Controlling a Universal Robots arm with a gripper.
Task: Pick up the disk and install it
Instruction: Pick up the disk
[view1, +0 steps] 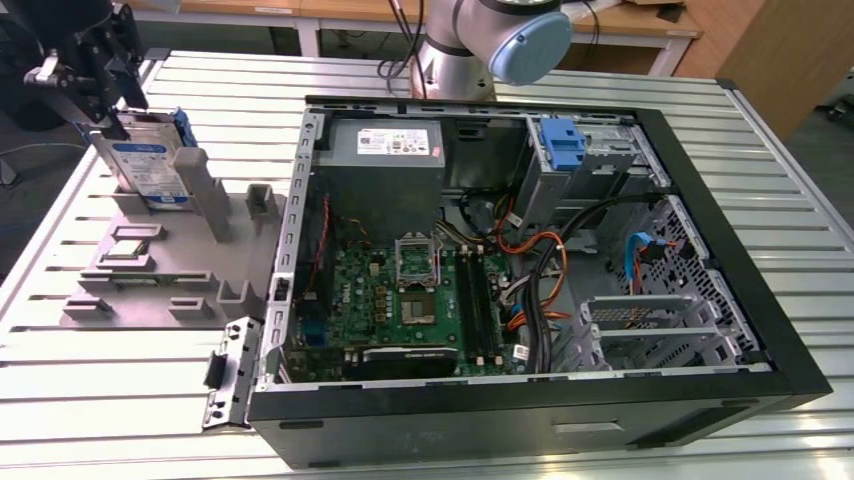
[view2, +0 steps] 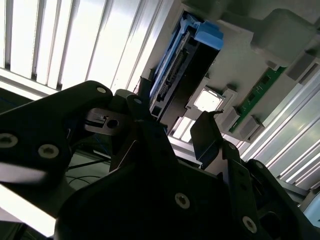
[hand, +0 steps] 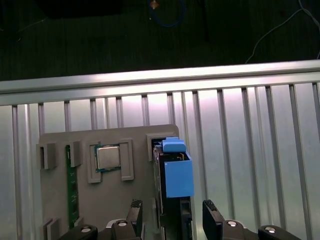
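Blue plastic frames the disk (hand: 173, 172), which stands on edge in a slot of the grey holder (hand: 100, 200). The holder lies on the ribbed bench (hand: 250, 150), right beside the open case (view1: 534, 250). A chip (hand: 107, 157) and a memory stick (hand: 72, 185) sit in the same holder, beside the disk.

My tool (hand: 173, 214) hangs over the disk with its fingers spread. In the first wrist view I see one finger on each side of the blue edge, and neither seems to touch it.

I see two risks from here. If the tool closes off-centre, one finger lands first and shoves the disk against the slot wall, so it binds on the lift. If it pinches only the carrier's plastic, the frame may flex and let the drive slip. A tilted pull could also drag the holder along.
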